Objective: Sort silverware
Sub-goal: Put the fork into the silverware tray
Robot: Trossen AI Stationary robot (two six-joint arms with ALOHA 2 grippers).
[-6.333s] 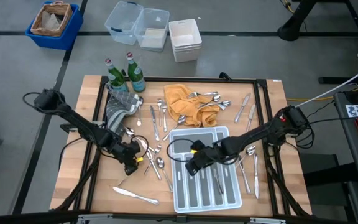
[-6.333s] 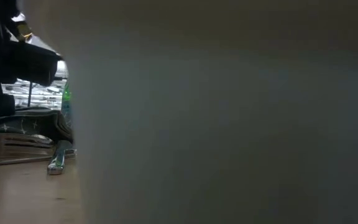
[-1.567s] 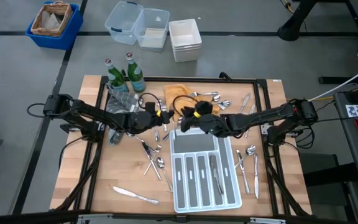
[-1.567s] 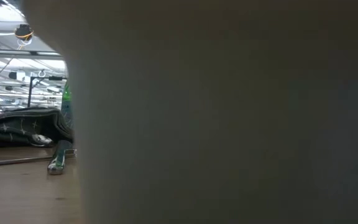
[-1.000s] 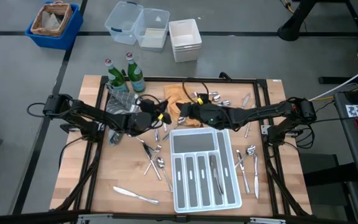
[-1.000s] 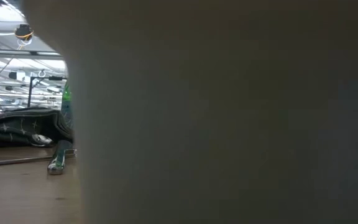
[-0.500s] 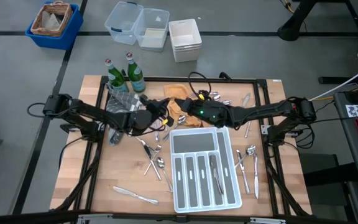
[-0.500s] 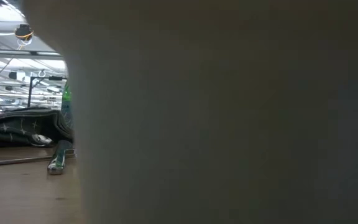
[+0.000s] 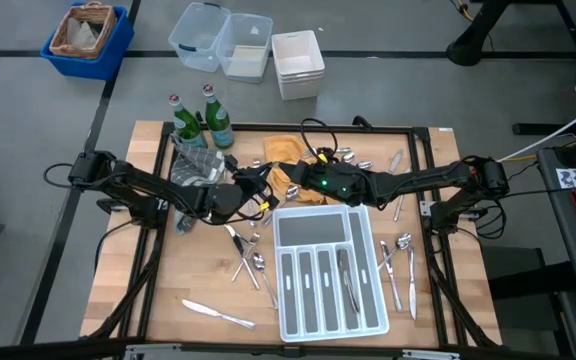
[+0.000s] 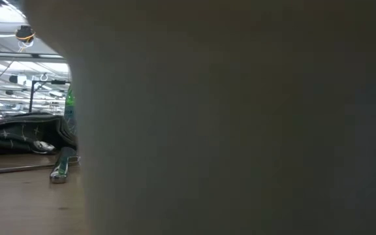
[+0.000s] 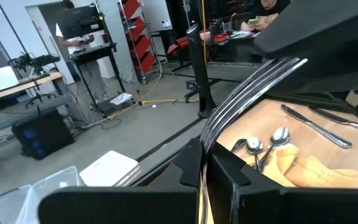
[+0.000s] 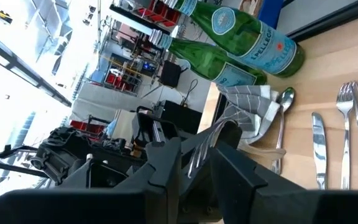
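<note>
My left gripper [image 9: 256,192] and my right gripper [image 9: 286,186] meet tip to tip above the table, just beyond the far end of the white tray [image 9: 328,272]. The left is shut and the right still slightly open on one silver fork [image 11: 247,99], which spans the gap between them. The fork also shows in the right wrist view [image 12: 207,142]. Loose silverware [image 9: 246,255] lies on the wood left of the tray, right of it [image 9: 398,262] and at the far right [image 9: 353,160]. One piece lies in the tray's slots [image 9: 346,280]. My left gripper pinches the fork between its two fingers [image 11: 190,169] near the base of the tines [image 11: 207,138]. The fingers come level from the table's left. The fork is lifted clear, and its tines run away from the fingers toward the other gripper. My right gripper has the fork's tine end [image 12: 211,134] between its two fingers [image 12: 166,158], coming level from the table's right. In the left wrist view the tine tips [image 11: 298,62] end between its dark fingers. The fork is clear of the table.
Two green bottles [image 9: 200,120] and a grey cloth [image 9: 193,170] stand at the far left. An orange cloth [image 9: 280,152] lies under the grippers. A table knife [image 9: 218,315] lies near the front edge. The low view is mostly blocked by a near pale wall [image 10: 240,130].
My right gripper has risen and gone toward the table's far side, up to my left gripper. My left gripper has also risen and gone toward the far side.
</note>
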